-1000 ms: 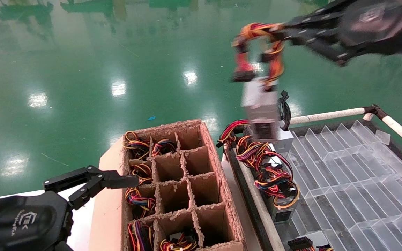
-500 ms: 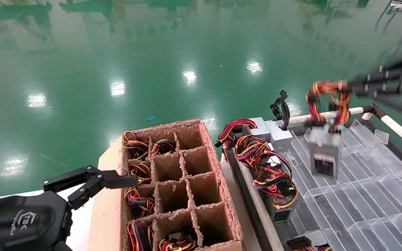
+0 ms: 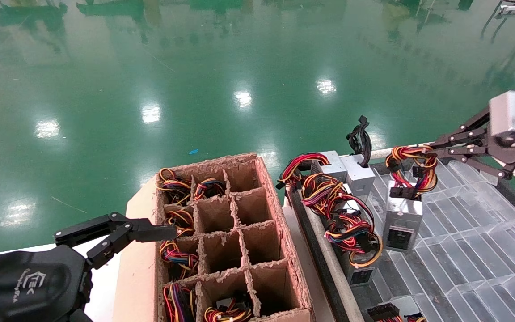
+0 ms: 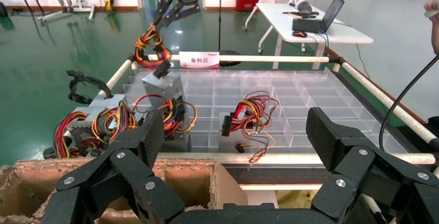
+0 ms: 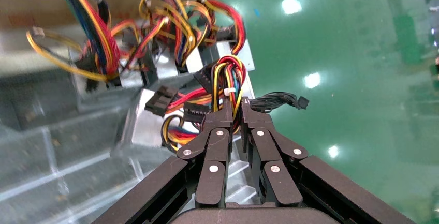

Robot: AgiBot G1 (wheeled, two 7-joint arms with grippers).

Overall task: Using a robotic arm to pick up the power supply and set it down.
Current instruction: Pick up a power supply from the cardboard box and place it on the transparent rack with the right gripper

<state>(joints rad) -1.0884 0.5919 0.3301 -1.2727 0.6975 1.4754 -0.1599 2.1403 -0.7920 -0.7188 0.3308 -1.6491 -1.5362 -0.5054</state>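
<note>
The silver-grey power supply [image 3: 402, 222] stands upright just below the right arm's fingers [image 3: 438, 150], which pinch its looped multicoloured wires [image 3: 411, 167].

From my remote station: the power supply [image 3: 401, 222] shows a dull, brushed silver metal casing, its wires [image 3: 411, 165] sheathed in smooth, glossy plastic. Beneath it, the clear plastic tray [image 3: 472, 232] gleams. Left of that tray, the cardboard box [image 3: 280, 232] looks matt and rough (its edges fibrous, frayed). Beyond the box, the green floor [image 3: 150, 80] shines glossy.
</note>
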